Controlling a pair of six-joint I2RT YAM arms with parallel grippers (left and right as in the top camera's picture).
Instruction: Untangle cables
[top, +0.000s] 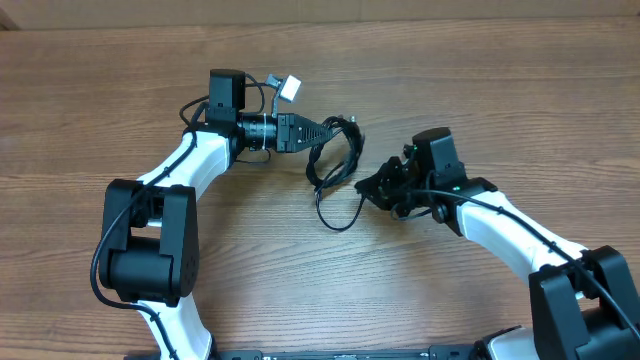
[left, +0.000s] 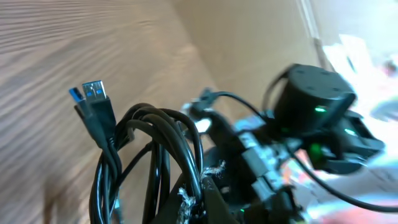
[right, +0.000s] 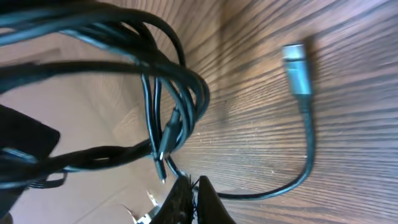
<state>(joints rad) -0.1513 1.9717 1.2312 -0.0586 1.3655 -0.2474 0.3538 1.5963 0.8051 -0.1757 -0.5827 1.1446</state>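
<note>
Overhead, above the wooden table (top: 480, 80), the cables (top: 348, 135) hang mid-frame, clenched by left gripper (top: 328, 130) at upper-left, with right gripper (top: 362, 185) shut close by at lower-right.

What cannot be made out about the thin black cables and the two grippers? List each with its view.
- Overhead: how many thin black cables form the bundle; strands overlap, too small.
- Left wrist: where left gripper grips the bundle; cables cover it.
- Right wrist: whether right gripper pinches a strand; black on black at bottom edge.
</note>
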